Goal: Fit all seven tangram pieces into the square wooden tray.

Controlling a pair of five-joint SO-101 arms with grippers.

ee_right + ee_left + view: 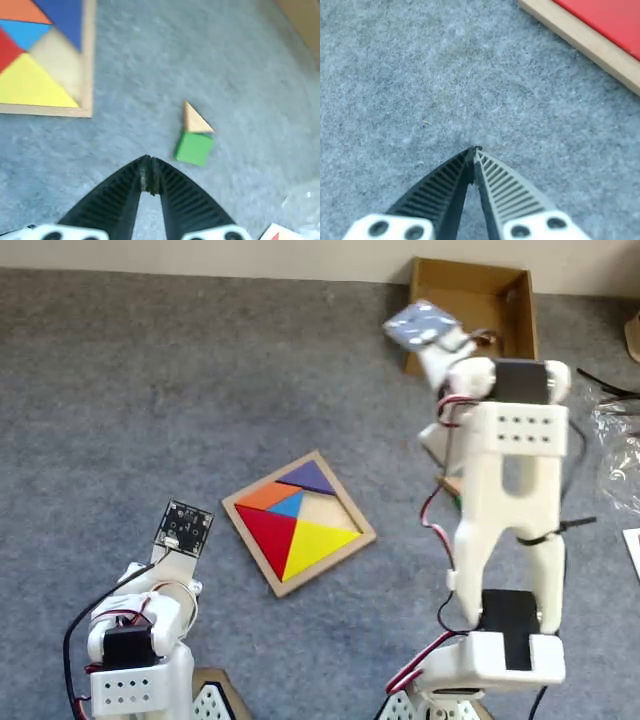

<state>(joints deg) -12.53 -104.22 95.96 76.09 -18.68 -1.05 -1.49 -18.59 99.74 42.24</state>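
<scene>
The square wooden tray (352, 543) lies turned like a diamond mid-table. It holds a red triangle (266, 530), a yellow triangle (315, 543), an orange piece (266, 495), a small blue piece (289, 505) and a purple triangle (308, 477), with bare wood (325, 510) at its right side. A green square (194, 147) and a small tan triangle (196, 122) touch each other on the carpet, right of the tray. My right gripper (148, 161) is shut and empty, just short of the green square. My left gripper (475, 149) is shut over bare carpet near the tray's edge (580, 37).
An open cardboard box (470, 300) stands at the back right. Clear plastic wrap (620, 460) and cables lie at the right edge. Grey carpet covers the table, with open room left of and behind the tray.
</scene>
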